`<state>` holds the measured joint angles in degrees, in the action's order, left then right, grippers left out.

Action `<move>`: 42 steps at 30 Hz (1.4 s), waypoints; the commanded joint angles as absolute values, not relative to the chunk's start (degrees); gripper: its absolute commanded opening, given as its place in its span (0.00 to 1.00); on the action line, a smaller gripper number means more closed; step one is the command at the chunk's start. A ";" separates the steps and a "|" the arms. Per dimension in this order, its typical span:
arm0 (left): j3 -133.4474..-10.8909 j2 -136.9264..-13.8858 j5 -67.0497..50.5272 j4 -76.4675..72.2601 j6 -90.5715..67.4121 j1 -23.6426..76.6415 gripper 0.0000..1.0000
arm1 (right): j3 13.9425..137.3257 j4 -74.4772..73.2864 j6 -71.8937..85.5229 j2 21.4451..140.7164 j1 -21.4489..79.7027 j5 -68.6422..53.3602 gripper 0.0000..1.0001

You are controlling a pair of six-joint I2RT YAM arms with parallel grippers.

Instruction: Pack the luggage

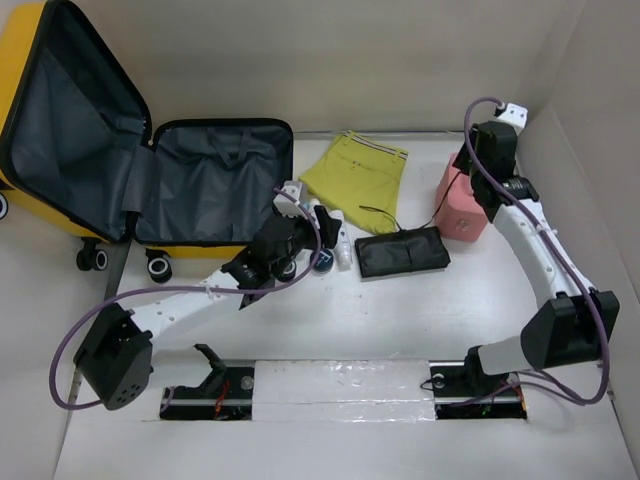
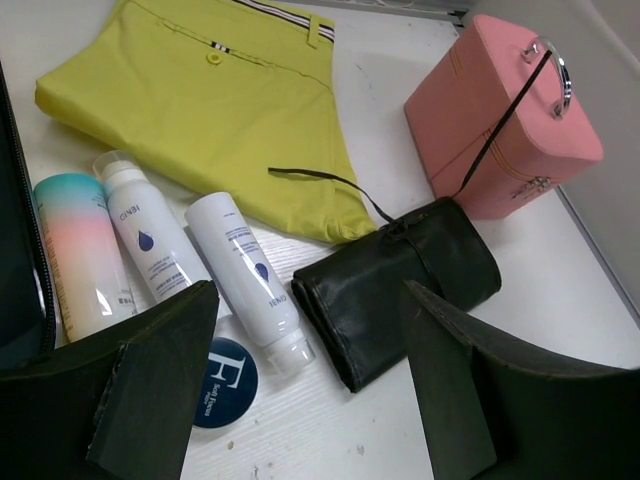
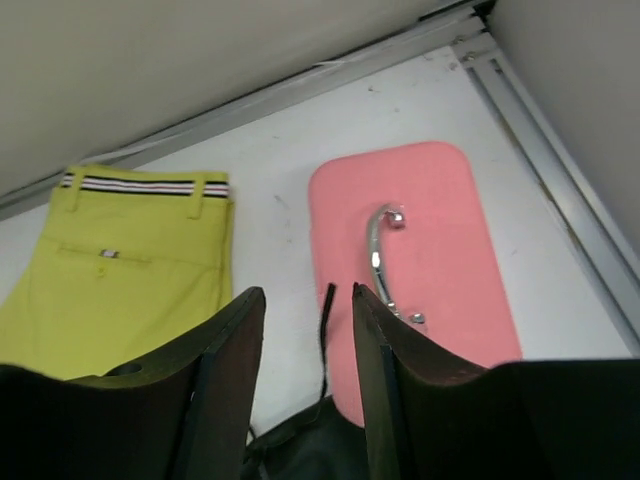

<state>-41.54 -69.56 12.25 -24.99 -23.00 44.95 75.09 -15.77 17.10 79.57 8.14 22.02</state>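
1. Top external view: the small bright-yellow hard-shell wheeled suitcase (image 1: 210,190) with dark grey lining sits in the upper left of the frame. It is open, with its lid propped up at the far left and its base shell lying flat, mouth upward. I see nothing packed in it. Its longer side seems to run across the frame. The left arm (image 1: 190,295) reaches to the frame centre, its wrist just right of the base's right rim. The right arm (image 1: 535,250) is well apart at the upper right, over the pink boxy case (image 1: 462,215). Folded yellow-green trousers (image 1: 360,170) and a black rolled pouch (image 1: 402,250) lie between them.

2. Left wrist view: the left gripper (image 2: 308,300) is spread wide and holds nothing. It hovers above two white bottles (image 2: 245,265), a pastel tube (image 2: 75,250) and a round dark-blue tin (image 2: 225,385). The suitcase's dark rim shows at the left edge, so I judge any pick here travels a short way leftward.

3. Right wrist view: the right gripper (image 3: 308,295) has its jaws partly apart with nothing between them. It looks down on the pink case's chrome handle (image 3: 380,255). The suitcase is out of this frame.
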 commanded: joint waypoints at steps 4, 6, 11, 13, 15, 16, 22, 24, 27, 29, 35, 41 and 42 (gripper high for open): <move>-39.55 -66.27 10.73 -28.92 -21.71 45.09 0.69 | 72.51 -15.30 15.91 81.04 3.61 23.04 0.44; -39.55 -66.27 10.11 -28.39 -21.71 45.09 0.69 | 73.03 -15.29 15.91 82.78 1.06 18.64 0.44; -40.08 -66.27 9.40 -27.78 -22.24 45.09 0.69 | 75.15 -15.12 16.52 87.79 -0.09 18.63 0.43; -39.56 -65.75 9.40 -27.77 -22.24 45.09 0.69 | 77.07 -15.12 15.91 89.29 -0.09 16.27 0.43; -39.03 -65.21 9.40 -29.26 -22.24 45.09 0.69 | 78.65 -16.42 15.38 91.75 -0.09 13.99 0.42; -39.02 -65.21 9.93 -29.27 -22.24 45.09 0.69 | 78.66 -16.44 15.38 91.76 -0.09 13.28 0.42; -39.55 -65.83 9.93 -28.56 -22.24 45.09 0.69 | 74.89 -12.94 15.38 88.78 1.05 16.61 0.44; -39.55 -65.83 9.41 -28.04 -22.24 45.09 0.69 | 74.88 -12.92 15.38 88.24 1.05 16.61 0.46; -39.55 -66.35 9.40 -28.04 -22.24 45.09 0.69 | 75.58 -12.92 14.77 88.24 1.05 15.39 0.46; -40.07 -66.36 9.40 -28.04 -22.24 45.09 0.69 | 76.46 -14.57 14.77 91.13 1.05 15.38 0.46; -39.55 -65.83 10.02 -27.52 -22.24 45.09 0.69 | 75.67 -13.36 15.90 92.37 1.58 15.39 0.38; -40.16 -65.83 10.02 -27.69 -22.24 45.09 0.69 | 75.41 -13.10 15.39 91.67 2.29 16.35 0.42; -40.17 -65.83 10.02 -27.69 -22.24 45.09 0.69 | 75.41 -13.10 15.38 92.98 2.29 15.39 0.43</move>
